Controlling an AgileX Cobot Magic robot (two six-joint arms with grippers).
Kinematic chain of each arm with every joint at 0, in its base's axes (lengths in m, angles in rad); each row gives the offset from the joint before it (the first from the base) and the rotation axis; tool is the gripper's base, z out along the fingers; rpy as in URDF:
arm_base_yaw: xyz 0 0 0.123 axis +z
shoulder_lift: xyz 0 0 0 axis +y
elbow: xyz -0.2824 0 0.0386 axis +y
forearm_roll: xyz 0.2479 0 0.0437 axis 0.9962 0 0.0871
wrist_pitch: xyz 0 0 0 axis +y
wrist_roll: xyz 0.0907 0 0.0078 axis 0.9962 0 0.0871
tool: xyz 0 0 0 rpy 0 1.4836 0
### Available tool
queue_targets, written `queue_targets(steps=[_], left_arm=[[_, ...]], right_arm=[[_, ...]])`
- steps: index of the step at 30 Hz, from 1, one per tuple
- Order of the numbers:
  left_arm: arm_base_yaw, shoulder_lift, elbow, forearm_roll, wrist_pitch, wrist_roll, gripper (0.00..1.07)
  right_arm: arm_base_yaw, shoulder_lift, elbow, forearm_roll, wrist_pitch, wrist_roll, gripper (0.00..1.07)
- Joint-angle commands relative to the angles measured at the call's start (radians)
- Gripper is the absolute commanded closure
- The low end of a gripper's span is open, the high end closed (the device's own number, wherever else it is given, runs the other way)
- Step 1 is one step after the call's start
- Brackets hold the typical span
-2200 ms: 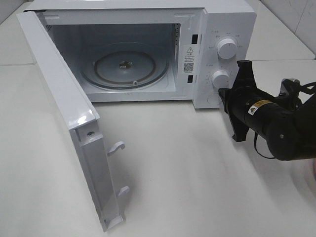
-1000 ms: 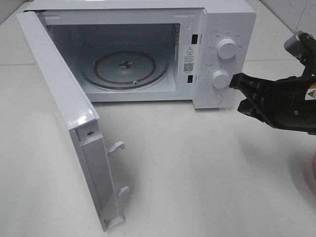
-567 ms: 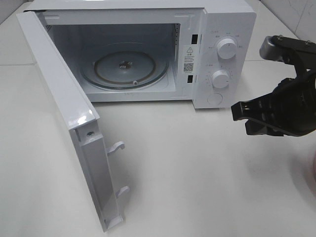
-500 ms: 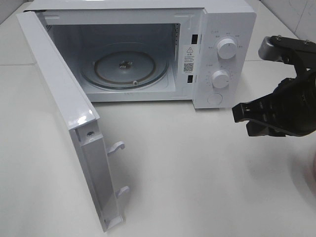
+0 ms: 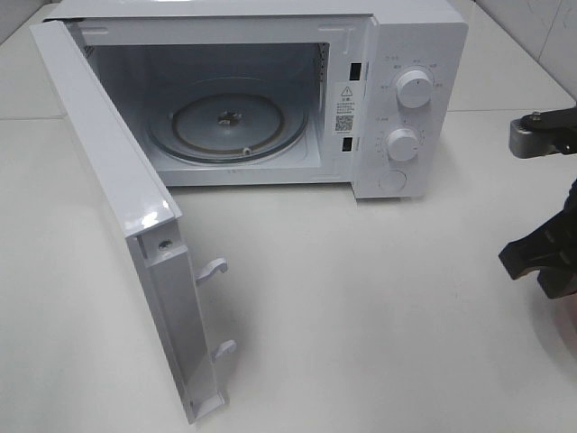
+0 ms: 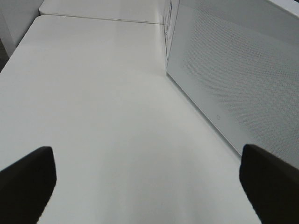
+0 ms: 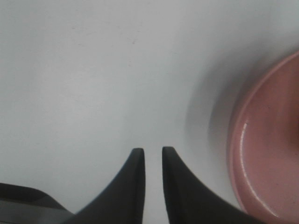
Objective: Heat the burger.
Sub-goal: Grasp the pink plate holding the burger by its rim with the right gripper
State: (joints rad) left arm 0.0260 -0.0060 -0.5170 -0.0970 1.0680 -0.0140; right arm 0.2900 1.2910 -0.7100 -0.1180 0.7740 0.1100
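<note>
The burger shows in no view, so neither its place relative to the grippers nor its look can be told. Nearest the right wrist camera, the right gripper (image 7: 153, 150) points down at the white table (image 7: 93, 70), its two dark fingers drawn almost together with only a thin slit between the tips and nothing held. Just beside it lies a pink plate (image 7: 234, 144), only an arc of rim and a bare strip of its inside in view; gripper and plate are apart. In the high view this gripper sits at the right edge, low over the table, with its grey wrist part above it, in front of and to the right of the microwave (image 5: 419, 36). The left gripper (image 6: 147, 177) is spread wide, one dark fingertip at each side of its view, empty, above bare table near the dotted outer face of the door (image 6: 233, 84). Farther back, the door stands swung fully open on the left. The cavity holds a glass turntable (image 5: 225, 122) with nothing on it, and two white knobs (image 5: 414, 88) sit one above the other on the panel at right.
</note>
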Motion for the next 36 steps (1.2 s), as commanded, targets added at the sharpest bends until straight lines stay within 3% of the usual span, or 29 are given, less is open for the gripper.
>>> queue_targets(steps=[1,4,6,7,9,10,12,36], left_arm=[[-0.004,-0.014,0.001,-0.004,0.001,0.000,0.07],[-0.004,-0.014,0.001,-0.004,0.001,0.000,0.07],[-0.004,-0.014,0.001,-0.004,0.001,0.000,0.07],[-0.004,-0.014,0.001,-0.004,0.001,0.000,0.07],[-0.004,-0.014,0.001,-0.004,0.001,0.000,0.07],[-0.004,-0.014,0.001,-0.004,0.001,0.000,0.07],[-0.004,-0.014,0.001,-0.004,0.001,0.000,0.07],[-0.004,-0.014,0.001,-0.004,0.001,0.000,0.07]], right_arm=[[-0.076,-0.009,-0.008,-0.052,0.017,-0.013,0.85],[-0.094,-0.009,-0.008,-0.065,0.021,-0.014,0.80],[-0.156,-0.009,-0.008,-0.099,0.011,-0.022,0.48],[-0.156,-0.009,-0.008,-0.099,0.011,-0.022,0.48],[-0.204,-0.009,-0.008,-0.114,-0.017,-0.036,0.22],[-0.204,-0.009,-0.008,-0.114,-0.017,-0.036,0.22],[-0.232,-0.008,-0.008,-0.117,-0.033,-0.036,0.08],[-0.245,0.180,0.040,-0.096,-0.161,-0.029,0.16]])
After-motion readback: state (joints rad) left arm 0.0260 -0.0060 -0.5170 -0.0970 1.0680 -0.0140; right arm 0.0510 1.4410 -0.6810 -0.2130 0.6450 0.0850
